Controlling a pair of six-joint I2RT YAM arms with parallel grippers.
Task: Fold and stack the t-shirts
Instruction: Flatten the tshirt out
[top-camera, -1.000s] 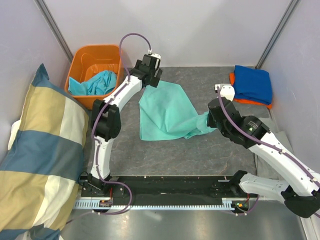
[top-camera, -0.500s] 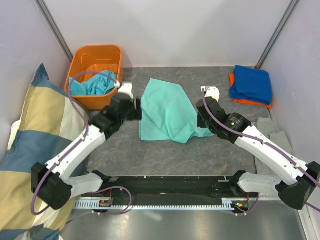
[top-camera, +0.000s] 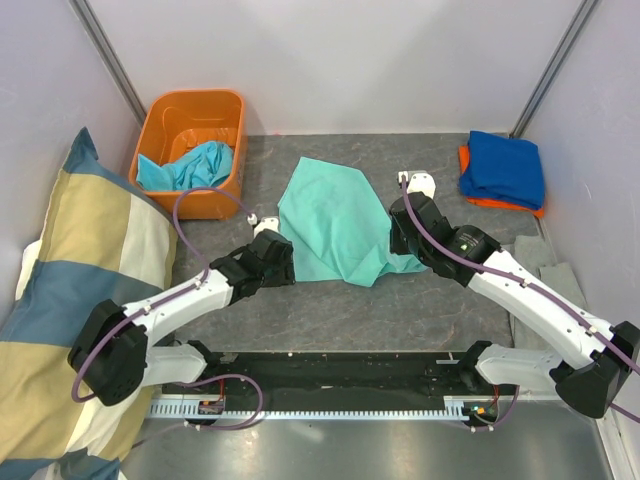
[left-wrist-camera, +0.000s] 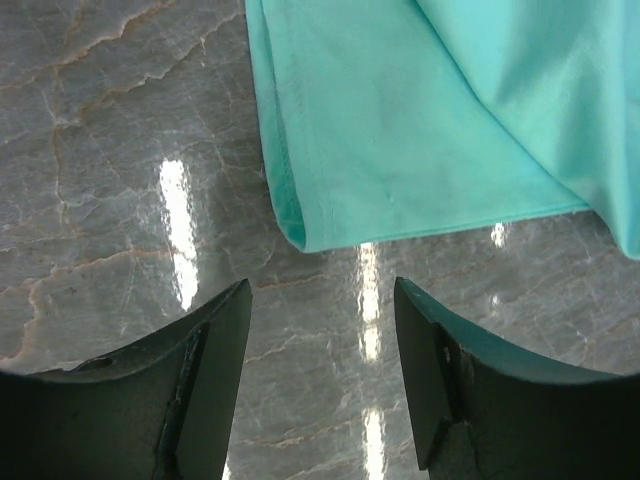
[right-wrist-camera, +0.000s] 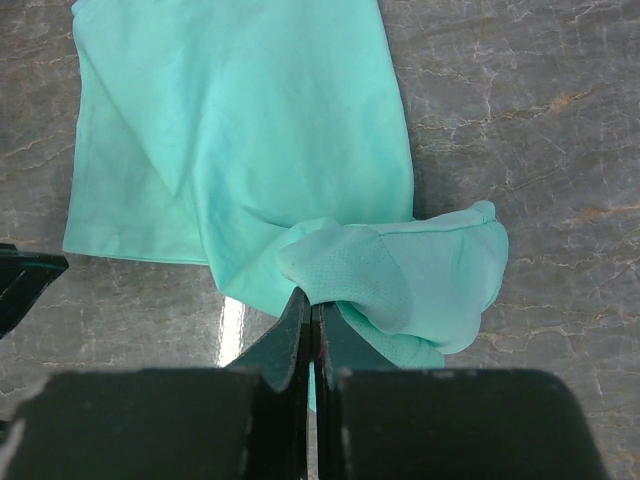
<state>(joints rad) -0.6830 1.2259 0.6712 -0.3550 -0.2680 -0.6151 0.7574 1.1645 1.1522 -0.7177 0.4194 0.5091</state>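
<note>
mint-teal t-shirt (top-camera: 330, 215) spread across the middle of the grey marbled table (top-camera: 420, 300), smooth on its far and left parts, near-right part bunched and lifted into a soft loop. pinched on that bunched fold: right gripper (right-wrist-camera: 312, 308), fingers pressed together with cloth caught between them (wrist view plain on this). at the shirt's near-left corner, just short of the hem: left gripper (left-wrist-camera: 320, 300), jaws spread, only bare tabletop in the gap, not touching the cloth. far left, inside the orange basket (top-camera: 190, 98): crumpled turquoise t-shirt (top-camera: 195, 165). far right corner, well apart from the spread shirt: folded royal blue t-shirt (top-camera: 505, 165) stacked on a folded orange t-shirt (top-camera: 466, 158), only an edge of the orange showing. at the table's right edge, partly under the right arm: grey cloth (top-camera: 553, 272). off the left side, just beside the basket: big blue-and-cream striped pillow (top-camera: 70, 300).
</note>
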